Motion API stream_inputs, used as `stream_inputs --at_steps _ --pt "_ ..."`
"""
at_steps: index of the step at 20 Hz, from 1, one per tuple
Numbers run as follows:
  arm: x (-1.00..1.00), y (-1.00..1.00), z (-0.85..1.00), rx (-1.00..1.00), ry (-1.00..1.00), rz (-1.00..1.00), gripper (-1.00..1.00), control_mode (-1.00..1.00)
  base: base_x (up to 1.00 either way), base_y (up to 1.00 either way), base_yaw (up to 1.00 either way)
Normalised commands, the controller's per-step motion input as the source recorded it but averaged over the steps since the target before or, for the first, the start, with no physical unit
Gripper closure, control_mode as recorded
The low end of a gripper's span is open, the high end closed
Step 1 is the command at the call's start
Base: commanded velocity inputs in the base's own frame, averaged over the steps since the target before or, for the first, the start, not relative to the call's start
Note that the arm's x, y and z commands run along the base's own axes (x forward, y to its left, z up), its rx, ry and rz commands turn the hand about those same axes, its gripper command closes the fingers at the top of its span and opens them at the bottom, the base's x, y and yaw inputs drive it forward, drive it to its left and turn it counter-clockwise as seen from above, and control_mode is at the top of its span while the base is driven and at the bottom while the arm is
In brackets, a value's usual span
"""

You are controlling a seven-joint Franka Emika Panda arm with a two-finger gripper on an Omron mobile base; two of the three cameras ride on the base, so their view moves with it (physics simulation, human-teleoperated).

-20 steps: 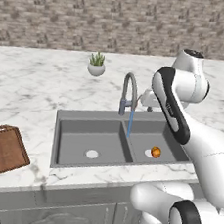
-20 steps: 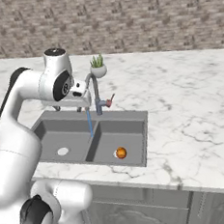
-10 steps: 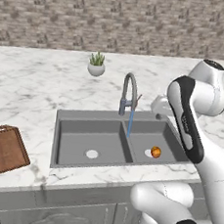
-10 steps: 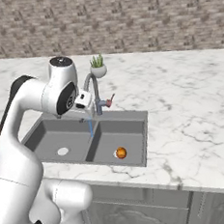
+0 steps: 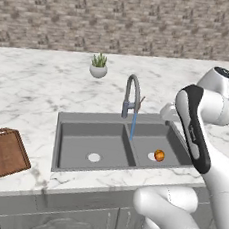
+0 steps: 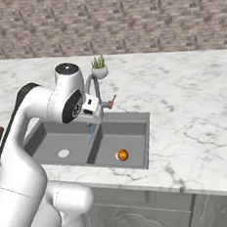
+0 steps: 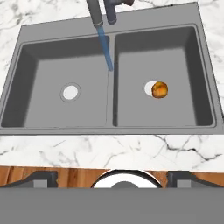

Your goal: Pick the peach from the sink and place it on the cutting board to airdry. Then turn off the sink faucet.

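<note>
The peach lies in the right basin of the dark grey sink, against that basin's pale drain; it also shows as a small orange fruit. The sink faucet stands behind the divider, and a blue stream of water runs from its spout. My gripper hangs open high above the sink's front rim, holding nothing; its white hand is in front of the faucet. The cutting board lies on the counter left of the sink.
A small potted plant stands on the marble counter behind the faucet. A stone-tiled wall closes the back. My arm's elbow rises right of the sink. Free counter stretches to the right.
My arm has swung to the right and the hand has come lower and forward over the sink. The peach has not moved and the water still runs.
</note>
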Motion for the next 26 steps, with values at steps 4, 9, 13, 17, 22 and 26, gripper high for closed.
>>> stream_inputs --at_steps 4,9,13,17,22,26 --pt "0.12 -0.3 -0.23 -0.05 0.0 0.0 -1.0 -1.0 0.0 0.0 0.0" --pt "0.3 -0.1 -0.3 -0.01 0.0 0.0 -1.0 -1.0 0.0 0.0 0.0" --pt "0.22 -0.02 -0.22 0.0 0.0 0.0 -1.0 -1.0 0.0 0.0 0.0" --pt "0.33 -0.03 -0.24 0.0 0.02 -0.01 -1.0 -1.0 0.0 0.0 0.0" --pt "0.34 -0.01 -0.26 0.0 0.03 -0.03 -1.0 -1.0 0.0 0.0 0.0" --pt "0.33 -0.02 -0.26 -0.02 0.02 -0.04 -1.0 -1.0 0.0 0.0 0.0"
